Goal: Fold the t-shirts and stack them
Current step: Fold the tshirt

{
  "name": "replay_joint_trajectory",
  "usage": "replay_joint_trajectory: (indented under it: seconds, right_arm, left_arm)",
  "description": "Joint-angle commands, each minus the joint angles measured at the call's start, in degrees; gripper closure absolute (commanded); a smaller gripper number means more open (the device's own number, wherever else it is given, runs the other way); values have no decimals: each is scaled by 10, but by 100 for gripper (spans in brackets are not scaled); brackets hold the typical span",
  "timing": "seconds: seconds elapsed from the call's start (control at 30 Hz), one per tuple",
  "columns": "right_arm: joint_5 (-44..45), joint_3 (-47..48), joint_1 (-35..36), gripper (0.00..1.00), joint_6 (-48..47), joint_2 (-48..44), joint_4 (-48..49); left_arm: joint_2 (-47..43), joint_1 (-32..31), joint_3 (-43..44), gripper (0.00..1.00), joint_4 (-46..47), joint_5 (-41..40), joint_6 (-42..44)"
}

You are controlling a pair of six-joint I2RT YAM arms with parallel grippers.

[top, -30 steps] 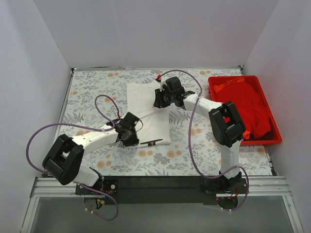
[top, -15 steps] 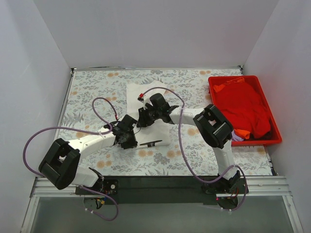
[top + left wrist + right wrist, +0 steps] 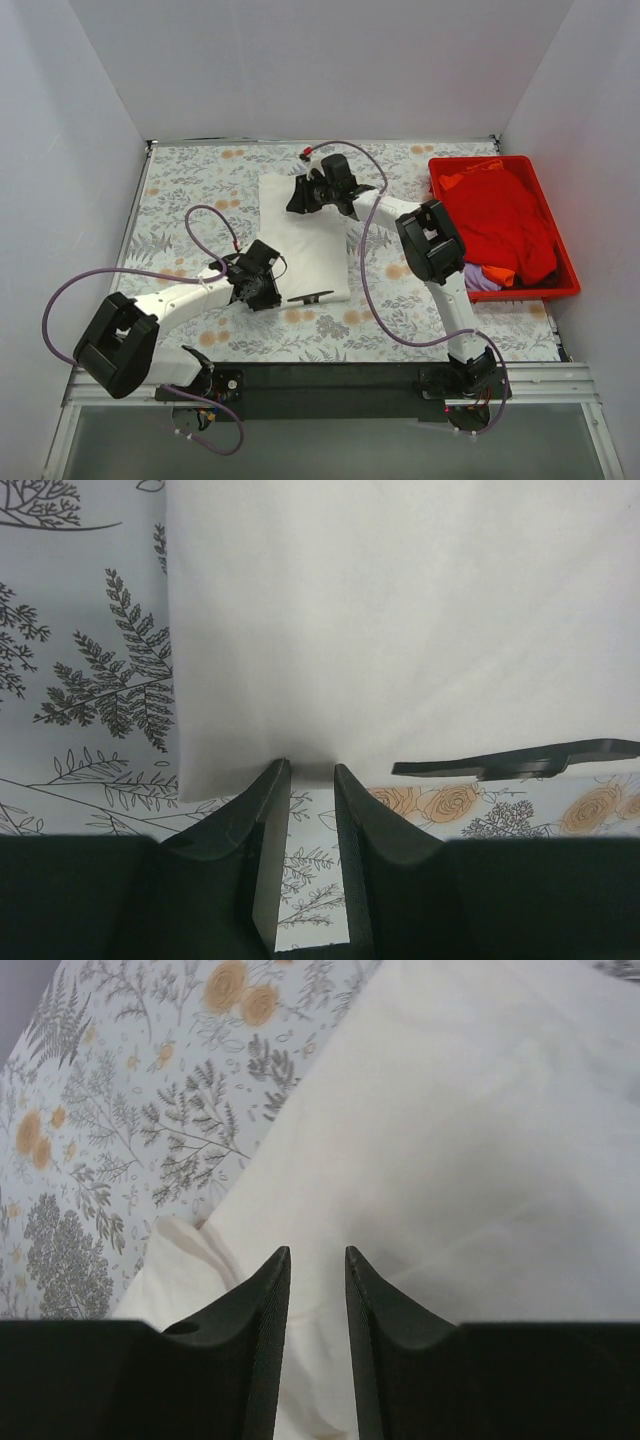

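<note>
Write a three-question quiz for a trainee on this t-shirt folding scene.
1. True or false: the red t-shirt lies in the red tray.
2. Which part of the white t-shirt is the right gripper over? A) the far end B) the near end C) none, it is off the shirt
3. Fill in: the left gripper sits by the white t-shirt's near-____ corner.

Key: 1 true; 2 A; 3 left.
</note>
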Motion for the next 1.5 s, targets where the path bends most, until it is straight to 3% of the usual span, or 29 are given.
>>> replay_joint_trajectory:
  seconds: [0.0,0.17,0.4,0.53,0.73,0.97,1.13,1.27,1.47]
  right_arm:
    - [-20,14,-29,64,20,-39,-2]
    - [-76,-130,-54,64,39,-161,14]
    - [-147,-310,-78,64,68,-258,71]
    - [-151,-326,-90,64,81,-238,88]
    - [-150,-304,-118,65,84,-163,96]
    - [-158,-297,-154,65,79,-119,94]
    - [-178,-348,-155,64,86,-195,95]
    - [-211,-416,-141,62,103,-278,98]
    - [-226,-516,-66,57,115,-374,102]
  left_arm:
    - [-28,-3,4,76,-24,-4,-15]
    - [-65,13,53,76,-24,-44,-5]
    - [-22,133,111,74,85,12,65]
    - [77,176,157,78,151,43,92]
    - [226,228,221,83,166,32,90]
    - [303,248,257,83,165,43,94]
    - [233,248,241,76,139,51,111]
    - [128,235,196,71,99,70,111]
    - [-42,180,34,70,89,138,57]
